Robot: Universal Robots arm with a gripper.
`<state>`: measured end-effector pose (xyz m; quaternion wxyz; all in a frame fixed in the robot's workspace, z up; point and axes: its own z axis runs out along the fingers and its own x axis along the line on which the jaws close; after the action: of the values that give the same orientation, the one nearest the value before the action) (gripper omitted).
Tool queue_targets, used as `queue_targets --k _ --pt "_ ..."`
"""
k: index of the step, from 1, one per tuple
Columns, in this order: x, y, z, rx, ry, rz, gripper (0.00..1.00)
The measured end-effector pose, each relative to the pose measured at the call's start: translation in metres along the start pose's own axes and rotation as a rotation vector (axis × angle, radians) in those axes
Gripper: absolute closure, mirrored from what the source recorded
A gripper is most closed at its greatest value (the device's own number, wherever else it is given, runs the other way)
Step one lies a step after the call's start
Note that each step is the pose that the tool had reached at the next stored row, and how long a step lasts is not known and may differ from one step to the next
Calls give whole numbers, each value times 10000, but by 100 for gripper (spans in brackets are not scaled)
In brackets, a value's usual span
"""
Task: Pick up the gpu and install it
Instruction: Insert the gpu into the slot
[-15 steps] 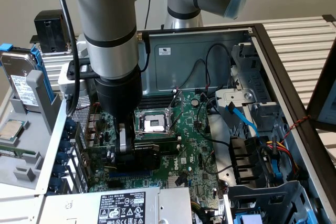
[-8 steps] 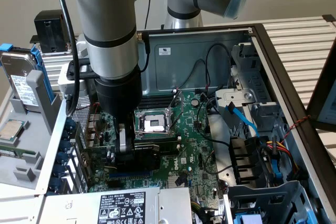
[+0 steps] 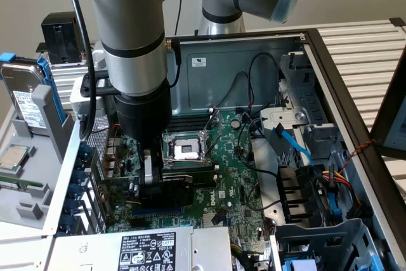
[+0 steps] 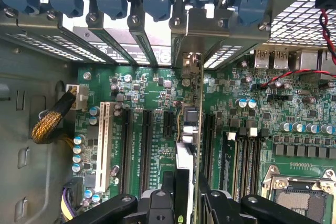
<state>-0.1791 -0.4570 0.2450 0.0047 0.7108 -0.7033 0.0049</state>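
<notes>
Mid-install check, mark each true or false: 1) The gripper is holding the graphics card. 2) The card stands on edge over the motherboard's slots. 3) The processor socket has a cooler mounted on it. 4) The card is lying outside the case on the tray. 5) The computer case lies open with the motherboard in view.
1) True: the gripper is closed on the graphics card.
2) True: it stands on edge above the motherboard.
3) False: the processor socket is bare.
4) False: the card is inside the computer case.
5) True.
</notes>
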Motion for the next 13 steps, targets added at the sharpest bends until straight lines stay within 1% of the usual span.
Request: queue_targets --k 13 --pt "0 -17 0 1 0 -64 73"
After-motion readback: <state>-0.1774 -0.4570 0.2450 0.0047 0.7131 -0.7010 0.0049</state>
